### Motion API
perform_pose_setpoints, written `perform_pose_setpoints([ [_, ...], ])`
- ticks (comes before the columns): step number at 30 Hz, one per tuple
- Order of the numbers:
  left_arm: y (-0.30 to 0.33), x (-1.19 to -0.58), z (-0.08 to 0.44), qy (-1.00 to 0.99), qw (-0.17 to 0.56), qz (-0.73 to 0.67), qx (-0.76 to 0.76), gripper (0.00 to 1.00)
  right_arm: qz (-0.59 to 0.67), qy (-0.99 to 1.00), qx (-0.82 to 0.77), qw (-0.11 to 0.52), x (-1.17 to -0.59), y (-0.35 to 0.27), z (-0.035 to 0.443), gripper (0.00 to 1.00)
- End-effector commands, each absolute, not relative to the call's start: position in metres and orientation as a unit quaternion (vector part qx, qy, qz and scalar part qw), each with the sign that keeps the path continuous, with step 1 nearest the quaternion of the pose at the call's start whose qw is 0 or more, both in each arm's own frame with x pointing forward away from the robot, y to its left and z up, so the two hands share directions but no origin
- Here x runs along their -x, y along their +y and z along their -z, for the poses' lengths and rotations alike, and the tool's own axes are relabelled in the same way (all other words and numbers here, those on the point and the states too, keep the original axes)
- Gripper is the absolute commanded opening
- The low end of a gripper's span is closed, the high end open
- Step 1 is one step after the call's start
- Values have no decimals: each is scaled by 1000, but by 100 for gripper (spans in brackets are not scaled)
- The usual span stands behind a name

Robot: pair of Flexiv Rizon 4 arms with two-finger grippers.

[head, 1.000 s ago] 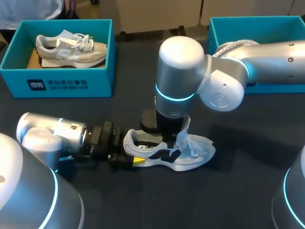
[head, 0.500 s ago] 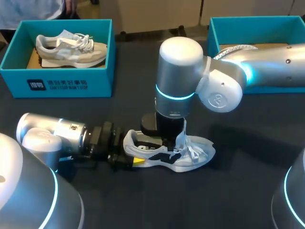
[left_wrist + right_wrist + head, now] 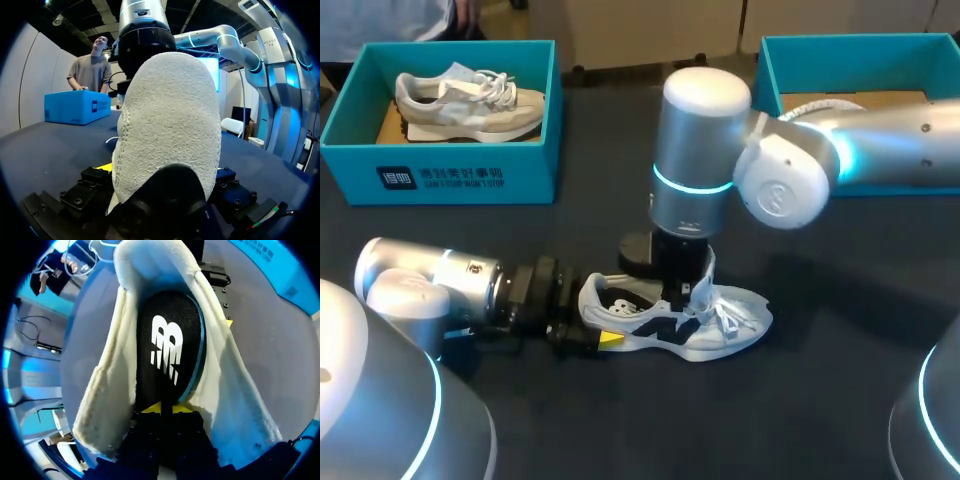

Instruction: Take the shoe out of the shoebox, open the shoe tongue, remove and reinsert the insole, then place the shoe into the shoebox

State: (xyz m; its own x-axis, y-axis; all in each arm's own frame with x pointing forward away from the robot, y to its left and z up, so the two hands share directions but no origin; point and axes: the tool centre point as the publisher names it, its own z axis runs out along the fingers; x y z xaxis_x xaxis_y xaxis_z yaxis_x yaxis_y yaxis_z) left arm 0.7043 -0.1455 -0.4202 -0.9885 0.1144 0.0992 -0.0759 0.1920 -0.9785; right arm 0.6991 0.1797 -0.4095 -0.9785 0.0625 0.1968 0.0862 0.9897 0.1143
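Observation:
A white shoe (image 3: 725,325) lies on its sole on the dark table, toe to the right. My left gripper (image 3: 605,320) comes in low from the left, and its fingers clasp the heel (image 3: 170,125) from both sides. My right gripper (image 3: 682,295) reaches straight down into the shoe's opening, behind the raised tongue (image 3: 703,285). In the right wrist view its yellow tips (image 3: 162,409) are closed together at the near edge of the black insole (image 3: 167,347), whose teal rim shows along one side. The white collar (image 3: 107,385) flares around it.
A teal shoebox (image 3: 470,180) at the back left holds a second, beige shoe (image 3: 470,100). Another teal shoebox (image 3: 840,50) stands at the back right, partly hidden behind my right arm. Bare table lies in front of the shoe.
My right gripper's fingers have closed inside the shoe, and the arm has shifted slightly. The left arm and the shoe have stayed put.

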Motion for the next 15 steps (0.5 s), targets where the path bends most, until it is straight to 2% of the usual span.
perform_pose_setpoints([
  [1,-146,-706,420,-769,74,-635,12,0,104,-992,32,60,-682,161,394,0],
  [9,-146,-706,420,-769,74,-635,12,0,148,-989,5,24,-690,159,367,0],
  [15,-146,-706,420,-769,74,-635,12,0,179,-983,-32,23,-698,164,364,0],
])
